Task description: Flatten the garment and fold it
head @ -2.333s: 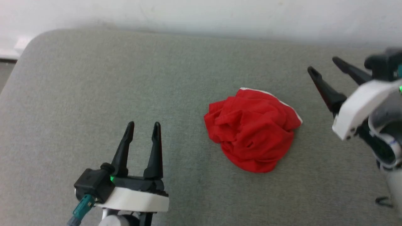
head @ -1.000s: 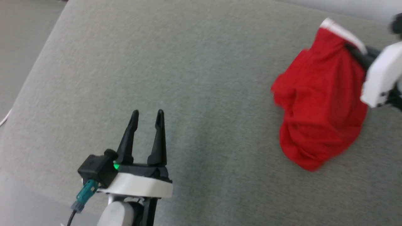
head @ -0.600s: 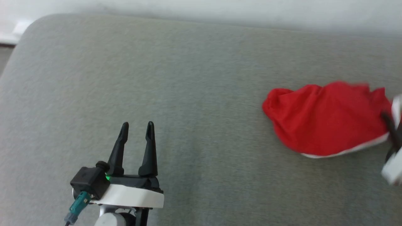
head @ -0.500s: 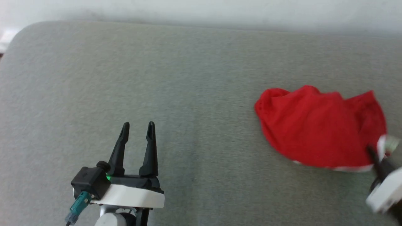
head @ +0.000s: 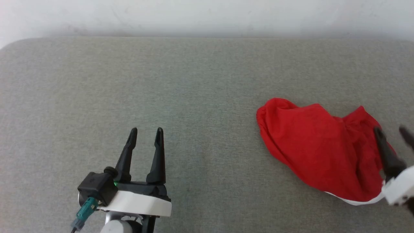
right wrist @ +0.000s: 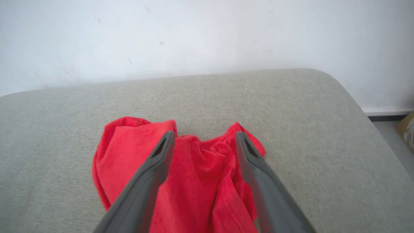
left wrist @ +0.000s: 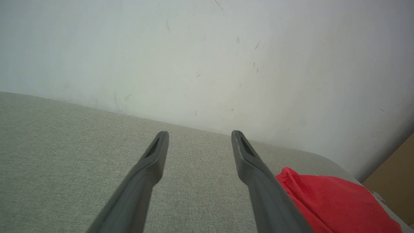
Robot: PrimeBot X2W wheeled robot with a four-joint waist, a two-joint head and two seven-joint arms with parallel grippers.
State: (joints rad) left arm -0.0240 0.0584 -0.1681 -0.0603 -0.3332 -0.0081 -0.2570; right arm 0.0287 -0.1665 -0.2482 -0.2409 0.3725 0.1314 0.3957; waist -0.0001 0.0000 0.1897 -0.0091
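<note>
The garment [head: 318, 149] is a rumpled heap of bright red cloth with a white edge showing along its near side, lying on the right of the grey cushion [head: 161, 84]. My right gripper [head: 392, 132] stands open at the heap's right end, its dark fingers spread above the cloth with nothing between them. The right wrist view looks down on the garment [right wrist: 194, 174] between the open right gripper [right wrist: 204, 136]. My left gripper [head: 146, 132] is open over bare cushion at the lower left, far from the cloth. The left wrist view has the left gripper [left wrist: 200, 135] with the garment [left wrist: 333, 200] at its lower right.
A pale wall [head: 207, 14] runs behind the cushion's far edge. The cushion's rounded right corner [right wrist: 326, 77] drops to a floor strip [right wrist: 391, 129]. A tan board [left wrist: 394, 181] stands past the cushion's end. Wide bare cushion lies left of the cloth.
My right gripper, shut on the garment a second ago, has laid it down on the cushion and opened. The head camera has swung, so the picture shifted. The left gripper stayed open.
</note>
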